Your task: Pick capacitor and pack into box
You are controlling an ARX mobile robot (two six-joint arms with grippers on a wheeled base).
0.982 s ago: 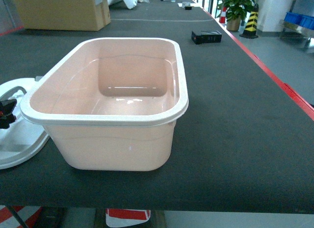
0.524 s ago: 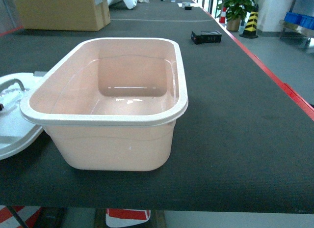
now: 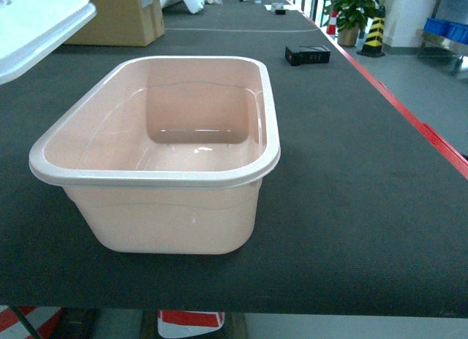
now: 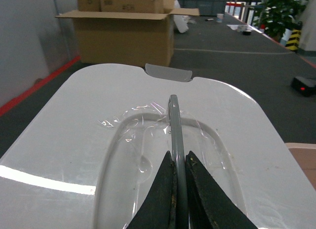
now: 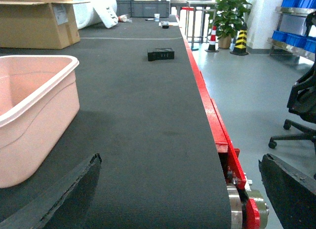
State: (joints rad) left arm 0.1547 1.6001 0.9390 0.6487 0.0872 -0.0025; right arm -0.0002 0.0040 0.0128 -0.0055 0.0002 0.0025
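The box (image 3: 164, 171) stands open near the front edge of the dark table (image 3: 351, 207); its interior shows only bare peach-pink plastic; no capacitor can be made out in any view. The white lid (image 4: 89, 140) is held off the table, above and to the left of the box; in the head view only one corner of it shows at upper left. The left gripper (image 4: 178, 194) has its fingers closed narrowly on the lid's grey handle (image 4: 174, 125); crinkled clear film lies around the handle recess. The right gripper (image 5: 182, 199) has its fingers spread wide, holding nothing, near the table's red edge. A brown cardboard carton (image 4: 123, 39) carries print too blurred to read; a small black device (image 3: 308, 55) lies farther along the table.
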